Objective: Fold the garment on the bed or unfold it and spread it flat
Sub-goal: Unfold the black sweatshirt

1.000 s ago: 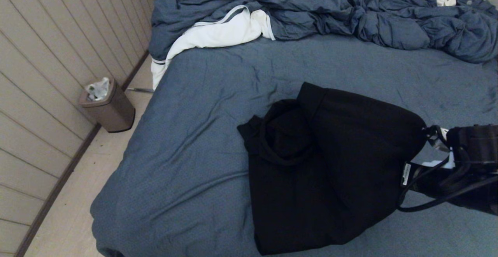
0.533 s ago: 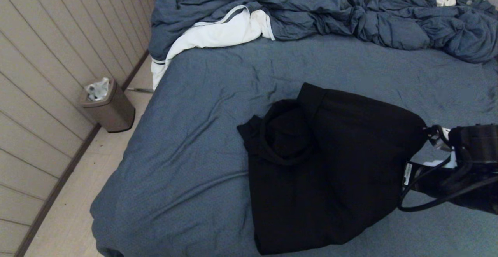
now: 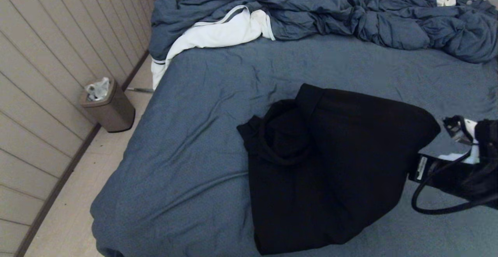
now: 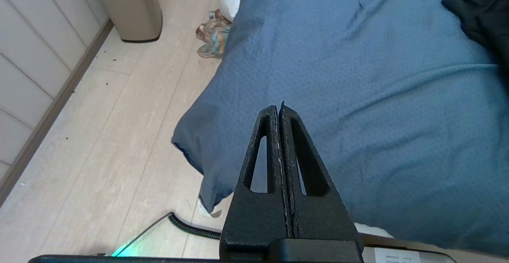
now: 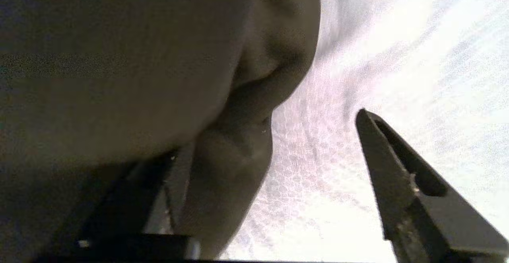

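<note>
The garment [image 3: 330, 167] is seen folded into a compact black bundle on the blue-grey sheet of the bed [image 3: 186, 140], toward the near right side, hood opening turned to the left; the right gripper [image 5: 278, 175] is found just beside its right edge with jaws spread apart and nothing clamped, cloth bulging close by one finger, which is judged a release after a fold. The left gripper [image 4: 280, 110] is parked over the near left bed corner, fingers pressed together and empty; no brand or writing can be read, a small white label on the right arm [image 3: 421, 167] being illegible.
</note>
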`<state>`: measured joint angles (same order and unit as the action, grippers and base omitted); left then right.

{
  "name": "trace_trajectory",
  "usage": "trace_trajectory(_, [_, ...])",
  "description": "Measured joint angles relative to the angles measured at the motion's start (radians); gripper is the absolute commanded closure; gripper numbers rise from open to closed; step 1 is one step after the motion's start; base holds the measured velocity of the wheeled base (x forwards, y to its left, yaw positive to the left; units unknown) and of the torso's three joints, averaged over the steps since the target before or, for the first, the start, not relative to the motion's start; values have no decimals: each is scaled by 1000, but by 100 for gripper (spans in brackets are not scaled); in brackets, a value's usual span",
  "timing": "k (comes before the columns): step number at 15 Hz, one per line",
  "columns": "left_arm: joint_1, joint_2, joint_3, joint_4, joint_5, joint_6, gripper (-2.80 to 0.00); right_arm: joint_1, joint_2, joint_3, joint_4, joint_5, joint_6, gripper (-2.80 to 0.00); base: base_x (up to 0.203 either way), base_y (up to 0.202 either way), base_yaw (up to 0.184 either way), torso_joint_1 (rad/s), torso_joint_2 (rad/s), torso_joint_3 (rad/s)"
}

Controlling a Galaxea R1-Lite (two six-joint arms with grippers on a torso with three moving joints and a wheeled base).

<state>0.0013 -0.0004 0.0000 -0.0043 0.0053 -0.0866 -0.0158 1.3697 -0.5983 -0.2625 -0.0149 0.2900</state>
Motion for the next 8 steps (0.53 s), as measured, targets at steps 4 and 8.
trace_trajectory(4, [0, 0, 0, 0, 0, 0, 0, -28, -221, -38, 96, 0, -9, -280, 0, 0, 0, 0, 0, 0])
trace_trajectory(8, [0, 0, 0, 0, 0, 0, 0, -25, -367, -108, 176, 3, -12, -280, 0, 0, 0, 0, 0, 0])
